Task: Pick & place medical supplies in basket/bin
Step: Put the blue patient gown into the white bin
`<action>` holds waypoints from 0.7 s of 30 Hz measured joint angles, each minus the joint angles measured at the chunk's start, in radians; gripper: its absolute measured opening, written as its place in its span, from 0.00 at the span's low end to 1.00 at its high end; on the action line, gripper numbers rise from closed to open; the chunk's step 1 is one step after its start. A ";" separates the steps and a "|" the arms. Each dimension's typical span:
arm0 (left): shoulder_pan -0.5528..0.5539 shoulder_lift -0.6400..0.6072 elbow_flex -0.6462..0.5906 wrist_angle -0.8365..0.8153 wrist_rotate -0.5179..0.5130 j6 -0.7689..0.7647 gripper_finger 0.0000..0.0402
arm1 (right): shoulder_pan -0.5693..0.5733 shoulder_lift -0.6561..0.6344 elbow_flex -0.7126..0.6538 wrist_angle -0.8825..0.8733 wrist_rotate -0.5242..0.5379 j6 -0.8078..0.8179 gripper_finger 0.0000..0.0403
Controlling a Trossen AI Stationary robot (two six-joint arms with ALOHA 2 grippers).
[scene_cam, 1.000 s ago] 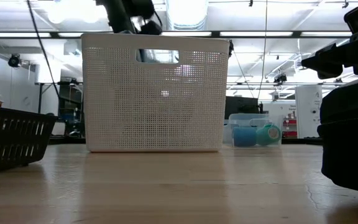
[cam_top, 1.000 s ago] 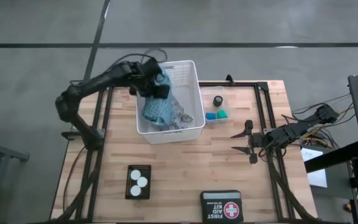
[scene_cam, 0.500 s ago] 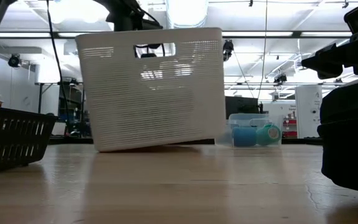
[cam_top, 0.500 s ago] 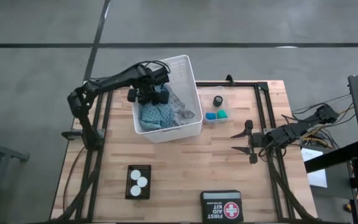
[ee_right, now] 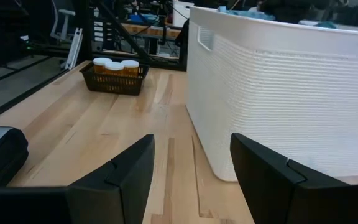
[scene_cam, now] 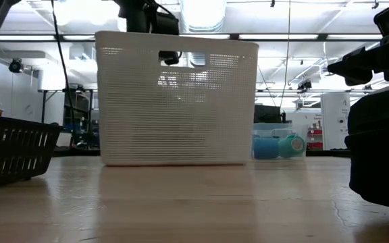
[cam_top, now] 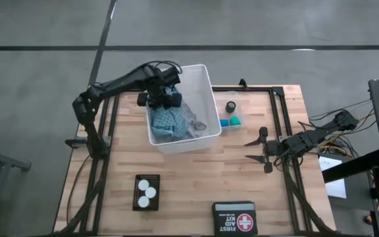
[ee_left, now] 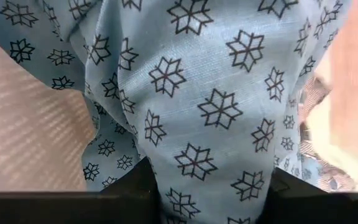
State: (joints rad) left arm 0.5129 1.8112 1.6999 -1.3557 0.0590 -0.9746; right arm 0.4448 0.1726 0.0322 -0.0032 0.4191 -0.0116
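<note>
Standing on the desk [cam_top: 196,181], the white basket [cam_top: 206,99] holds the blue patterned cloth [cam_top: 173,122] directly under the left gripper [cam_top: 162,97], whose fingers pinch that cloth. Beside the basket's right side sits a clear tub [cam_top: 230,115]. Well apart from them, the right gripper [cam_top: 260,150] rests with fingers spread, holding nothing.

Bright, even overhead light; ceiling-lamp glare in the low view; soft shadows; slight close-range blur

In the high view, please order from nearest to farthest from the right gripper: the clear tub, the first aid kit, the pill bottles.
From the right gripper:
1. Clear tub, near the table's far edge.
2. First aid kit, near edge.
3. Pill bottles, left side.
</note>
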 joint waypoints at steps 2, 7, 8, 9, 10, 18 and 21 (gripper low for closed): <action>-0.003 0.000 0.018 -0.003 0.002 0.005 0.34 | 0.000 0.000 0.000 0.000 0.000 0.000 0.51; -0.042 -0.002 0.101 0.007 -0.067 0.090 0.34 | 0.000 0.000 0.000 0.000 0.000 0.000 0.51; -0.052 -0.002 0.116 0.019 -0.093 0.113 0.34 | 0.000 0.000 0.000 0.000 0.000 0.000 0.51; -0.062 -0.002 0.129 0.039 -0.120 0.139 0.34 | 0.000 0.000 0.000 0.000 0.000 0.000 0.51; -0.072 -0.002 0.138 0.065 -0.142 0.167 0.34 | 0.000 0.000 0.000 0.000 0.000 0.000 0.51; -0.100 0.034 0.111 0.212 -0.078 0.353 0.33 | 0.000 0.000 0.000 0.000 0.000 0.000 0.51; -0.095 0.074 0.090 0.215 -0.037 0.365 0.33 | 0.000 0.000 0.000 0.000 0.000 0.000 0.51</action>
State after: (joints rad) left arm 0.4183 1.8852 1.7902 -1.1405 0.0217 -0.6098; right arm 0.4449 0.1726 0.0322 -0.0030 0.4193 -0.0116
